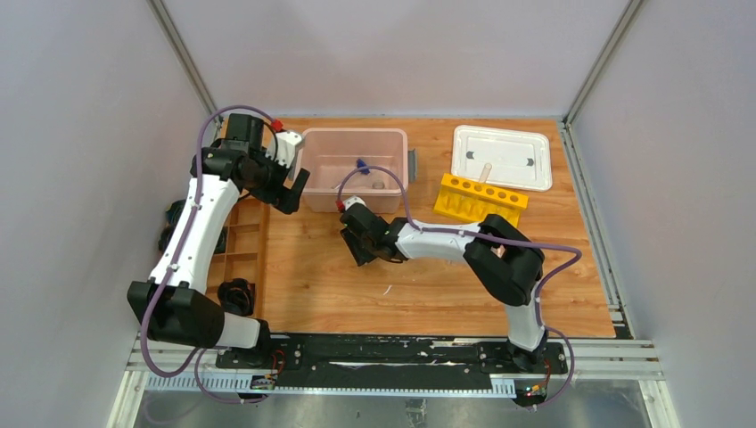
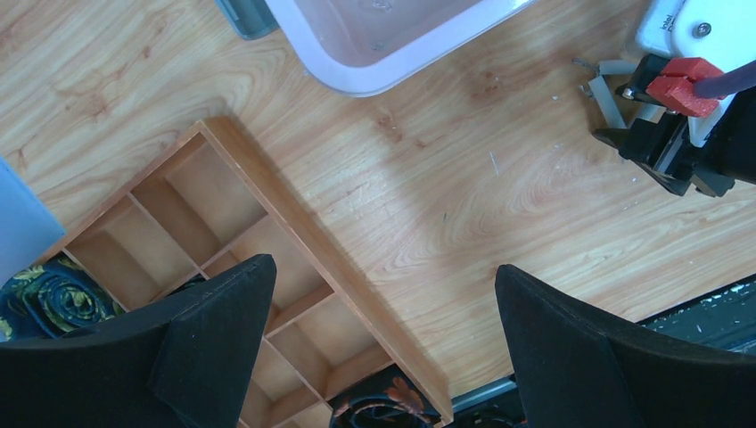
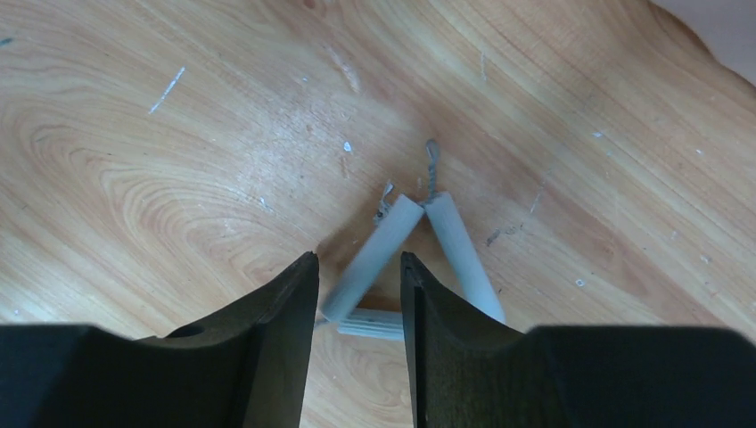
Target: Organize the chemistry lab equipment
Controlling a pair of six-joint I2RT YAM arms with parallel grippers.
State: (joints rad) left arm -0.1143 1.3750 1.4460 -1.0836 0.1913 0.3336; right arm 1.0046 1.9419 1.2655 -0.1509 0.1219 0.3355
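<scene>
The white triangle (image 3: 456, 242), made of pale tubes on twisted wire, lies flat on the wooden table. My right gripper (image 3: 358, 262) is low over it. Its jaws stand partly open on either side of the triangle's left tube, which looks blurred. In the top view the right gripper (image 1: 361, 252) is in front of the pink bin and hides the triangle. The left wrist view shows the triangle (image 2: 608, 87) beside that gripper. A yellow tube rack (image 1: 480, 199) stands to the right with one rod (image 1: 486, 170) upright in it. A blue piece (image 1: 362, 165) shows in the bin. My left gripper (image 1: 291, 190) hangs wide open and holds nothing.
The pink bin (image 1: 355, 169) stands at the back centre, with a white lid (image 1: 501, 157) at the back right. A wooden compartment organizer (image 2: 267, 234) lies along the left edge under my left gripper (image 2: 383, 294). Grey walls close in the table.
</scene>
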